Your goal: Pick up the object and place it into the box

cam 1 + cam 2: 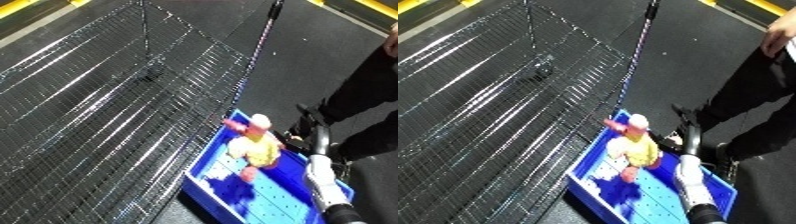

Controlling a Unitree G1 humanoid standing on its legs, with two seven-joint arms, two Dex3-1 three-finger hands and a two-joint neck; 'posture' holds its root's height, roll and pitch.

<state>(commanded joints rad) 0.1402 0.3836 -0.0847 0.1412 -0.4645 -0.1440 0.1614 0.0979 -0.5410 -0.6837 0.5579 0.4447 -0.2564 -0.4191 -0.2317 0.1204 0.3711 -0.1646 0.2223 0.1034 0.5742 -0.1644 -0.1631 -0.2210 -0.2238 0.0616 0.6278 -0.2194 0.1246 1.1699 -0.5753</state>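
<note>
Where the right forearm (324, 180) comes up from the lower right edge, its black hand (313, 131) sits at the far right rim of the bin (202, 192), just beside the toy (251, 147). Can't tell whether the hand is clenched, released or grasping anything: it shows only as a dark shape vs. the dark floor, and I can't tell if it touches the toy. Left hand isn't seen in either view. The toy is a small doll-like figure, yellow body, pink limbs and a pale pink head; it is in mid-air above the bin, twd. the far end, head pointing away from the robot and one pink leg stretched back twd. the bin's middle. The bin is blue w/ a dotted floor and low walls, set at a slant in the lower right of both views; a dark shadow patch lies on its floor below the toy. Its left wall is right up against a wire rack (107, 115), a big grid of thin metal bars that fills the left and centre of the view and tilts w/ the camera. A thin rod (640, 37) runs from the top edge down along the rack's right side twd. the bin. Beyond that is dark floor (302, 55), w/ yellow stripes (767, 6) at the top corners. A person in dark clothes (753, 95) stands at the right edge, near the bin, not touching it.
</note>
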